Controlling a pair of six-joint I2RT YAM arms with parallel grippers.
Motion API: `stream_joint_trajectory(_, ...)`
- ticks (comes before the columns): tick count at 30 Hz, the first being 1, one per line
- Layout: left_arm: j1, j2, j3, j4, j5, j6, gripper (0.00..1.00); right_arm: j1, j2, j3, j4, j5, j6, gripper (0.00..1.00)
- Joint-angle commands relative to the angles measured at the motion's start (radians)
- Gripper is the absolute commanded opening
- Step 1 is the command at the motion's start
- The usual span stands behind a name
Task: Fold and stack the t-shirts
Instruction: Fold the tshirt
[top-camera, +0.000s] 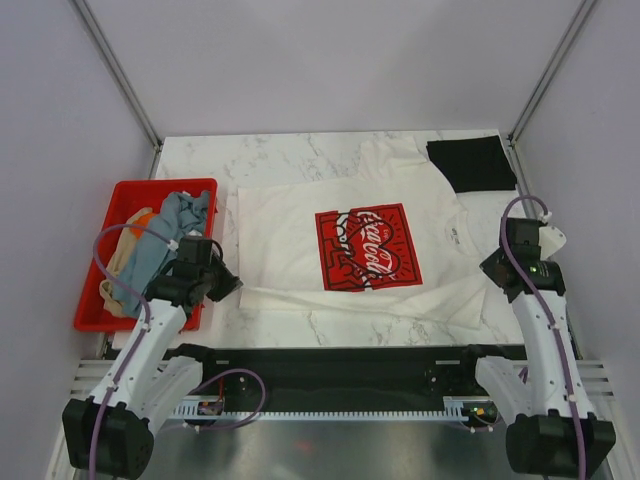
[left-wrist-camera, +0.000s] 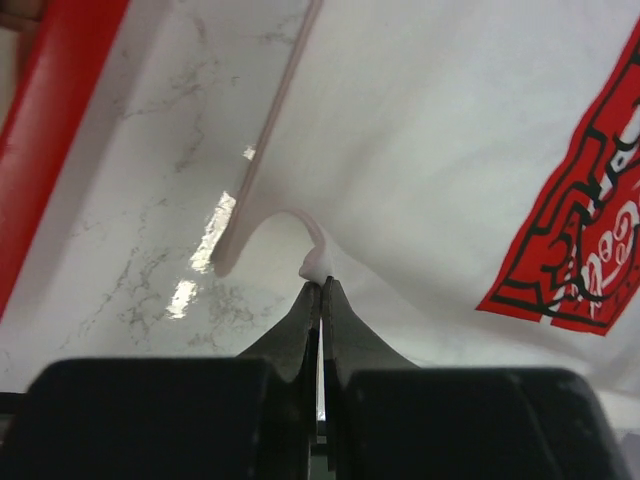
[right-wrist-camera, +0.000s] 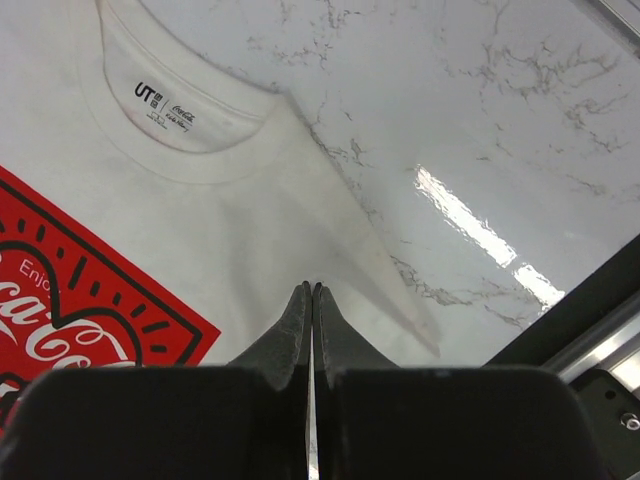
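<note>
A cream-white t-shirt (top-camera: 290, 225) with a red chest print (top-camera: 367, 247) lies spread on the marble table, collar toward the right. My left gripper (top-camera: 228, 285) is shut on the shirt's near left hem corner; a small tuft of white cloth (left-wrist-camera: 318, 264) pokes out past the tips of the gripper (left-wrist-camera: 321, 284). My right gripper (top-camera: 500, 268) is shut at the shirt's shoulder, where the cloth draws up in a crease to the tips of the gripper (right-wrist-camera: 312, 288), below the collar label (right-wrist-camera: 165, 102). A folded black t-shirt (top-camera: 470, 163) lies at the far right.
A red crate (top-camera: 90, 300) at the left holds grey-blue (top-camera: 175, 225), orange (top-camera: 140, 216) and tan (top-camera: 120, 262) shirts. A black rail (top-camera: 330, 360) runs along the table's near edge. Grey walls close in on both sides.
</note>
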Motion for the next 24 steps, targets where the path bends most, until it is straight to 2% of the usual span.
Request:
stream_joint_trajectory(1, 0.004, 0.036, 0.027, -0.042, -0.186, -0.048, 0.02, 0.004, 0.096, 0.063, 0.135, 0.023, -0.043, 0.0)
stream_joint_trajectory(8, 0.003, 0.084, 0.045, -0.041, -0.211, -0.051, 0.02, 0.011, 0.263, 0.178, 0.195, 0.013, -0.108, 0.0)
stream_joint_trajectory(14, -0.002, 0.117, 0.07, -0.041, -0.211, -0.051, 0.02, 0.089, 0.403, 0.284, 0.237, 0.02, -0.197, 0.0)
stream_joint_trajectory(19, -0.008, 0.165, 0.088, -0.041, -0.211, -0.051, 0.02, 0.238, 0.522, 0.366, 0.23, 0.144, -0.298, 0.0)
stream_joint_trajectory(22, -0.014, 0.209, 0.103, -0.041, -0.211, -0.051, 0.02, 0.27, 0.57, 0.403, 0.243, 0.227, -0.338, 0.0)
stream_joint_trajectory(23, -0.014, 0.221, 0.108, -0.039, -0.13, -0.057, 0.02, 0.272, 0.578, 0.408, 0.253, 0.235, -0.371, 0.0)
stream_joint_trajectory(24, -0.014, 0.244, 0.116, 0.079, -0.132, 0.022, 0.02, 0.272, 0.596, 0.422, 0.264, 0.238, -0.387, 0.0)
